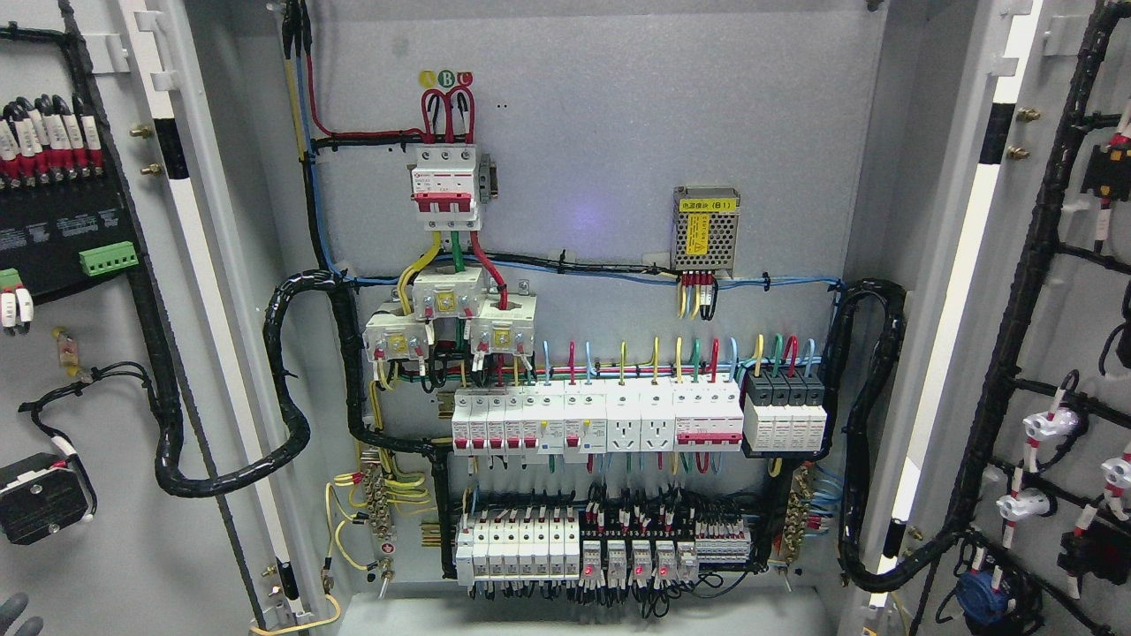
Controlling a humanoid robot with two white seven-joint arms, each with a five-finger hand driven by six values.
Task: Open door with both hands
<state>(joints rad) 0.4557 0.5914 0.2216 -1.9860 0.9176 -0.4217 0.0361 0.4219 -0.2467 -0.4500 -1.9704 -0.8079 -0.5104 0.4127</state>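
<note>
Both doors of a grey electrical cabinet stand wide open. The left door (106, 371) swings out at the picture's left, its inner face carrying black modules and wire looms. The right door (1069, 353) swings out at the right with black cable bundles and white connectors. At the bottom left corner a small grey part of my left hand (18, 616) shows, apart from the door; its shape is too cropped to read. My right hand is out of view.
Inside the cabinet, the back panel (601, 132) holds a red-white main breaker (446, 185), a perforated power supply (704, 230), rows of breakers (636, 420) and terminal blocks (601, 552). Thick black cable looms (292, 380) hang at both sides.
</note>
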